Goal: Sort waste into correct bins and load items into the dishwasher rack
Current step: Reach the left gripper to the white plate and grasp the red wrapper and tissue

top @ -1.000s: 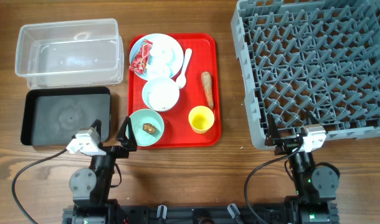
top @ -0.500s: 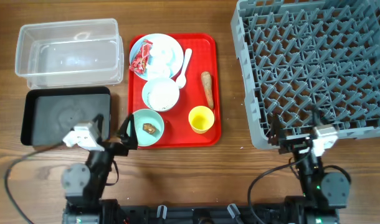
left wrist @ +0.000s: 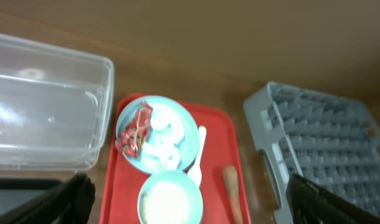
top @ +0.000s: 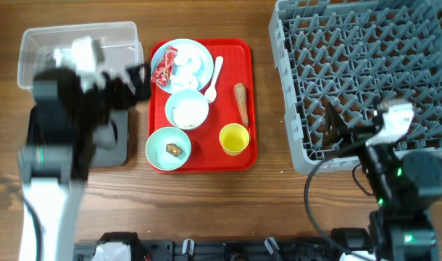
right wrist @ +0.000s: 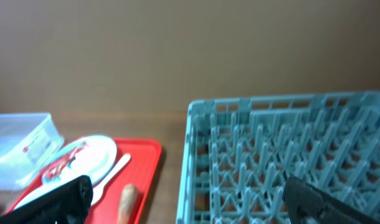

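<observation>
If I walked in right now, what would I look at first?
Probably the bright red tray in the middle of the table, crowded with a pale blue plate, a yellow cup and a carrot-like stick. Right of it sits the big grey dishwasher rack, all upright pegs. On the left, the left arm hangs blurred above the black tray.

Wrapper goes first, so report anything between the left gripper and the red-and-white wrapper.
Nothing visible. The red-and-white wrapper lies uncovered on the pale blue plate, the open left gripper facing it.
</observation>
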You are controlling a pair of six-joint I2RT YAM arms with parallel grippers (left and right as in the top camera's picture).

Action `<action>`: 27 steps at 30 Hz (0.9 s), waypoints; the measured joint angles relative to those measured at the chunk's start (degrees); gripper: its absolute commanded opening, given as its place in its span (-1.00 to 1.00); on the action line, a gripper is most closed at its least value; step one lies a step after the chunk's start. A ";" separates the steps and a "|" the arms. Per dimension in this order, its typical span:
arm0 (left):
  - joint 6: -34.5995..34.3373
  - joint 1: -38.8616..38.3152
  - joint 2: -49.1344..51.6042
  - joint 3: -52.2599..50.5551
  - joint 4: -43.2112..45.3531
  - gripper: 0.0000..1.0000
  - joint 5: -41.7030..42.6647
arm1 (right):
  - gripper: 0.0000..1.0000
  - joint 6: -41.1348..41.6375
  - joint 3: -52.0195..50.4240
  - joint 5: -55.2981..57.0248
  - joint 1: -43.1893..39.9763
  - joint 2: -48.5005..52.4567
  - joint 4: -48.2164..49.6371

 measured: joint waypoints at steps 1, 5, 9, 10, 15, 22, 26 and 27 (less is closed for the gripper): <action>0.70 -0.83 3.96 4.96 -2.14 0.99 -0.61 | 0.99 -0.02 2.43 -0.22 0.00 2.23 -1.99; 3.04 -4.90 22.75 28.50 -15.87 0.99 -5.51 | 1.00 0.00 8.24 -0.98 0.00 8.48 -7.93; 4.22 -8.13 38.69 44.33 -21.86 1.00 -7.69 | 1.00 0.28 9.90 -3.58 -0.02 12.50 -9.40; 4.33 -8.76 41.51 46.12 -21.84 1.00 -7.91 | 0.99 0.74 9.90 -4.20 -0.02 13.05 -9.77; 4.81 -11.80 54.49 47.71 -20.61 1.00 -8.31 | 0.99 5.75 9.92 -7.74 0.00 16.68 -12.68; 2.12 -11.65 65.20 47.71 -20.37 1.00 -10.58 | 0.99 9.01 9.92 -9.68 0.00 21.20 -15.78; 1.03 -11.21 67.25 47.74 -19.23 1.00 -12.63 | 0.99 9.44 9.92 -10.08 0.00 23.06 -15.82; 1.05 -11.13 67.63 47.74 -18.88 1.00 -12.83 | 0.99 9.60 9.92 -10.25 0.00 23.54 -15.82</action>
